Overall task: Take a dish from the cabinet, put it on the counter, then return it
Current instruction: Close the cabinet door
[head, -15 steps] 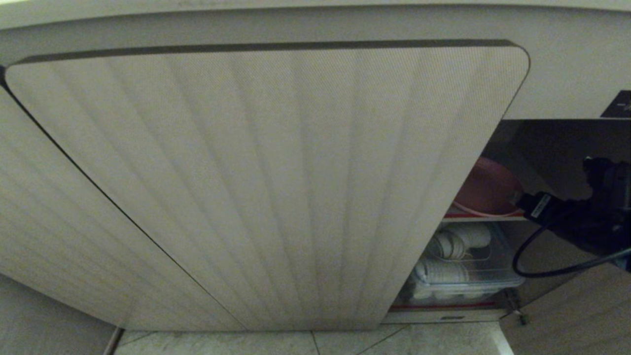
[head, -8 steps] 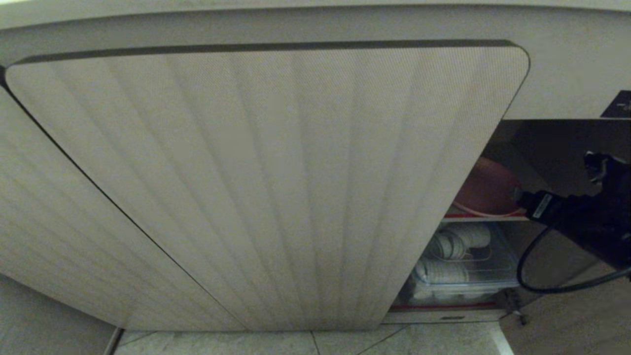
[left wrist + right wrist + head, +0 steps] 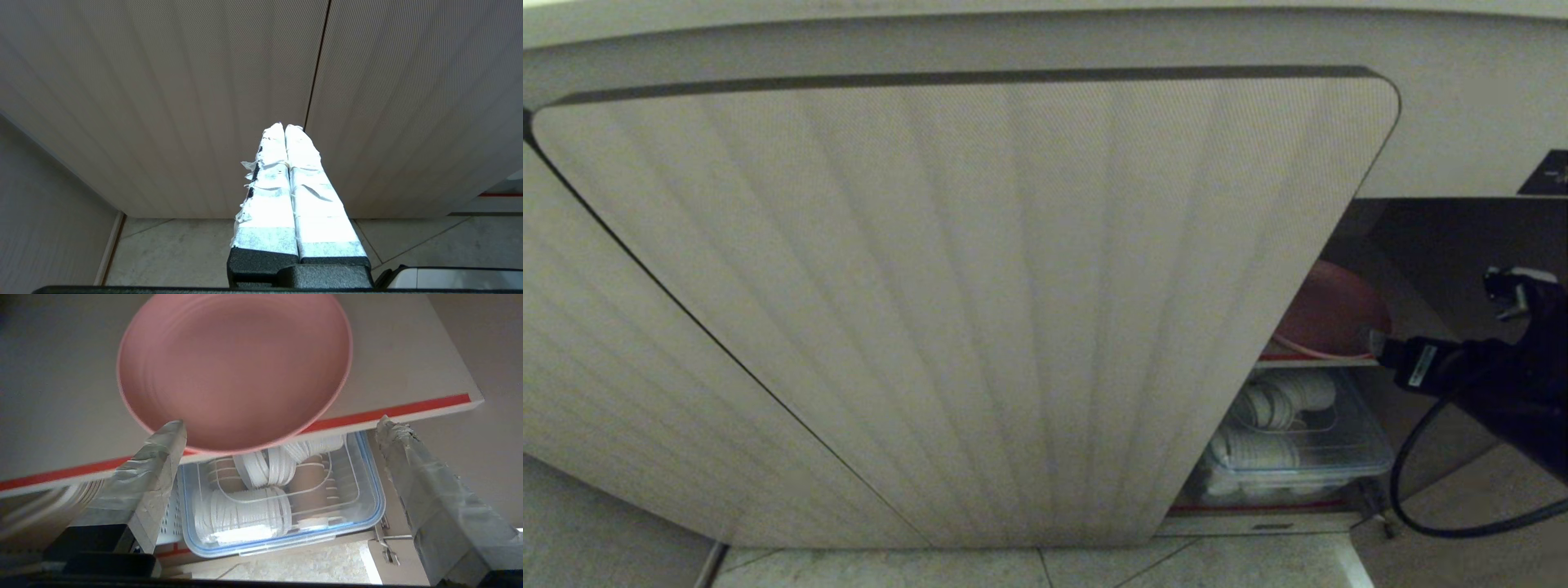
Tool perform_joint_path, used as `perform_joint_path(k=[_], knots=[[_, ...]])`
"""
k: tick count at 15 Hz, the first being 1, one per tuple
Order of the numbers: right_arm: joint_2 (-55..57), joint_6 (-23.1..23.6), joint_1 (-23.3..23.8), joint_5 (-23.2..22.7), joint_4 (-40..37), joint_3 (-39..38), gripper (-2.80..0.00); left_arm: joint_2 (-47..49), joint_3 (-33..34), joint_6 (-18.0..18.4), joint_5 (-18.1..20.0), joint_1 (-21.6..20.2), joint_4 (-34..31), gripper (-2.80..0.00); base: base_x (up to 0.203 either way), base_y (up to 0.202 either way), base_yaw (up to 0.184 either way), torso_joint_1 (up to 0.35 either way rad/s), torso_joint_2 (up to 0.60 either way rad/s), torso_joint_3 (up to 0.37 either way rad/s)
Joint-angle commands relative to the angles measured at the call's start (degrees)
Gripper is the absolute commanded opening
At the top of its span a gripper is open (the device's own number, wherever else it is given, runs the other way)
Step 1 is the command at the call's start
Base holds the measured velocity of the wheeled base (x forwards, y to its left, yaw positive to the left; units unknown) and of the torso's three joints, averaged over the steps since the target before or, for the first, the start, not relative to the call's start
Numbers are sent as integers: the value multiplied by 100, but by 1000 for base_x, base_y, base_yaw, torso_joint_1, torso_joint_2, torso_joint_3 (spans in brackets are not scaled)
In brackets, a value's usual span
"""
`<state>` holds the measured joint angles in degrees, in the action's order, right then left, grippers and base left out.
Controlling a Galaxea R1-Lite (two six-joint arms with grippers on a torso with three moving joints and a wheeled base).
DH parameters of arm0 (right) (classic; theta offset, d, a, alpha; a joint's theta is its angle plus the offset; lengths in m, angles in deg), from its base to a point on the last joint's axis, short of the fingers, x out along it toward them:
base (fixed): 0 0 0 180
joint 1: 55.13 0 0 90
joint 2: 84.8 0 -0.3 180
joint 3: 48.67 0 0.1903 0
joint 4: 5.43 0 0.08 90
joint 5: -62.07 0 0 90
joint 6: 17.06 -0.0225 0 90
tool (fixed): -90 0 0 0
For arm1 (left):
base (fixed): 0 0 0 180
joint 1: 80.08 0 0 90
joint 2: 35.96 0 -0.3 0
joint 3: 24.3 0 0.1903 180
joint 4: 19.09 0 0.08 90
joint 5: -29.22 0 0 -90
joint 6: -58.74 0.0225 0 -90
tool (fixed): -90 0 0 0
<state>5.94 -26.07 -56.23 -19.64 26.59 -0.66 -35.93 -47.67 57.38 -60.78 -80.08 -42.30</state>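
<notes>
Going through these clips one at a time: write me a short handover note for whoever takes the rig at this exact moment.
Right pincer: open and empty, at the open side of the cabinet, with its fingers on either side of the dish's near rim.
Left pincer: shut, parked facing the closed fluted doors, holding nothing.
Dish: pink plate lying on the red-edged shelf, its rim overhanging the front edge. Below it sits a clear container of white items.
Done: door open, right arm lined up.
Left: grasp the dish, lift it to the counter, then return it.
</notes>
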Motion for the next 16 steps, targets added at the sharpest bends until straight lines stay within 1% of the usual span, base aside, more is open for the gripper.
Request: perform_joint_path(k=[1, 9, 10, 11, 16], knots=[[-74, 4, -5, 6, 33, -64, 0, -2, 0, -4, 0, 0, 2, -280, 0, 0, 0, 0, 0, 0], [-285, -2, -5, 6, 57, -374, 0, -2, 0, -5, 0, 0, 2, -280, 0, 0, 0, 0, 0, 0], [-297, 4, -5, 6, 59, -411, -99, -2, 0, -5, 0, 0, 2, -280, 0, 0, 0, 0, 0, 0], [-303, 4, -5, 6, 59, -425, -280, -2, 0, -5, 0, 0, 2, -280, 0, 0, 0, 0, 0, 0], [-351, -1, -5, 6, 42, -425, -280, -2, 0, -5, 0, 0, 2, -280, 0, 0, 0, 0, 0, 0]])
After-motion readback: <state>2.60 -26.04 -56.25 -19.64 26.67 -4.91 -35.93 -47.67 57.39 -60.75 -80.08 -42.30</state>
